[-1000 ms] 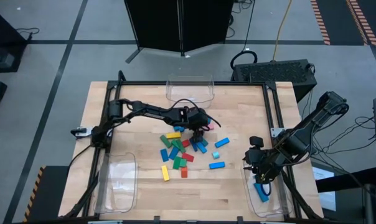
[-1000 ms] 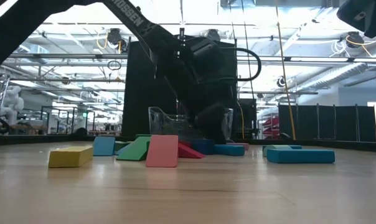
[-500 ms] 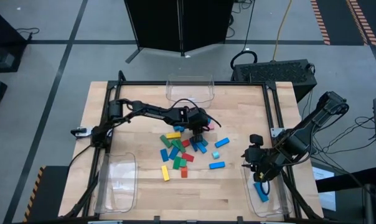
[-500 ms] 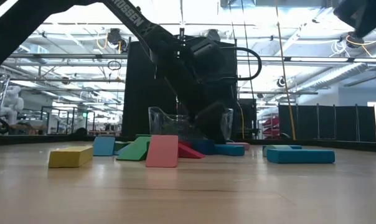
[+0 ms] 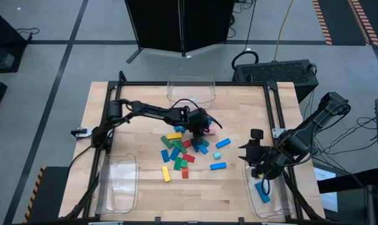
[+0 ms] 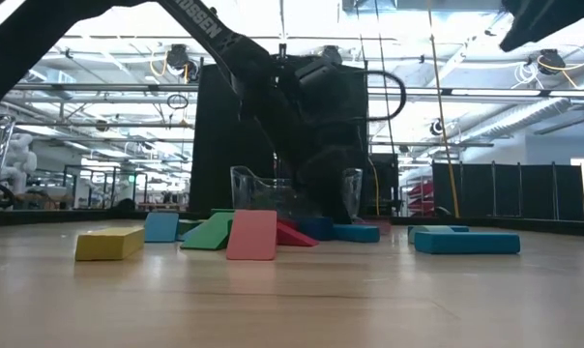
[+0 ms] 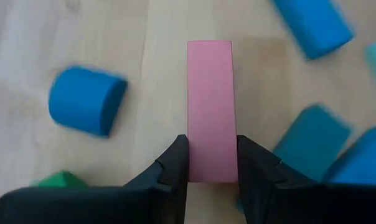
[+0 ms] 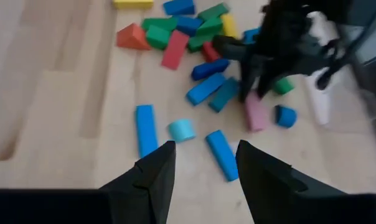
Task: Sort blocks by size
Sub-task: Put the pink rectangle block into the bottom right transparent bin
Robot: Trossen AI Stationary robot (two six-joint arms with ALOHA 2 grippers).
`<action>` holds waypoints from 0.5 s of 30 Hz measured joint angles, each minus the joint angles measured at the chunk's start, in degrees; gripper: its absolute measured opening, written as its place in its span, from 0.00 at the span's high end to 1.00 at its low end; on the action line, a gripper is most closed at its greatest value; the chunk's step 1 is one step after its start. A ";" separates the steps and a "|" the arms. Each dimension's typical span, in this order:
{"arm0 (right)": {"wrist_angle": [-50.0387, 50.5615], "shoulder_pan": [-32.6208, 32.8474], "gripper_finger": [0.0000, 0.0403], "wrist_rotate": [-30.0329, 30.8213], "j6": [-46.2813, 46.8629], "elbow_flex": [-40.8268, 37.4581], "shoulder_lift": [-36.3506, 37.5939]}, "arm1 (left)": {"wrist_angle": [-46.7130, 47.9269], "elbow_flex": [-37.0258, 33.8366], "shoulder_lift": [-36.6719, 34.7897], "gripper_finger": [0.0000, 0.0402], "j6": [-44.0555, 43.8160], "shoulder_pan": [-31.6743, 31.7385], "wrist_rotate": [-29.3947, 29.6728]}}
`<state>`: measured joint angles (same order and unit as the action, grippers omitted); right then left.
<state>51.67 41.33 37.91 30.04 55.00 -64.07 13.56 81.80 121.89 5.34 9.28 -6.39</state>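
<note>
A pile of coloured blocks [image 5: 184,152] lies in the middle of the wooden table. My left gripper [image 7: 211,163] reaches into the pile's far right part and is shut on a pink bar [image 7: 211,93]; the right wrist view shows that pink bar [image 8: 256,117] below the left arm. A blue cylinder [image 7: 86,101] and blue pieces [image 7: 312,142] lie beside it on the wood. My right gripper [image 8: 200,163] hangs open over the near right bin [image 5: 268,199], which holds a blue block [image 5: 262,191]. My left gripper pinches the pink bar's two long sides [image 7: 211,171] between its two fingers, at the bar's end nearest the wrist. The fingers slant down from the table's left, and the bar runs on ahead of them. The bar seems to lie flat on the table.
A clear bin [image 5: 190,89] stands at the far edge and another [image 5: 117,184] at the near left. Two blue bars [image 5: 218,166] and a cyan piece [image 5: 223,143] lie apart to the right of the pile. A black frame edges the table.
My right gripper has turned at the wrist above the near right bin while moving a little up and toward the far side. The blocks lie as before.
</note>
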 joint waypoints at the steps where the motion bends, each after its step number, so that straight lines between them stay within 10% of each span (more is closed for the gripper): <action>1: -0.23 -0.34 0.59 0.99 -0.59 0.00 -0.28 | 0.31 0.00 -0.80 0.76 0.00 -0.01 -0.39; 8: -0.81 -3.10 0.59 5.10 -2.98 0.00 -5.49 | 0.72 0.05 -6.01 0.76 0.97 0.03 -5.52; 15: -2.91 -4.62 0.59 13.85 -10.49 -0.04 -12.03 | -0.41 0.07 -8.59 0.76 2.26 -0.04 -25.96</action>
<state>48.76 36.71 51.76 19.56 54.96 -76.10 13.15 81.87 113.30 7.60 9.25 -32.34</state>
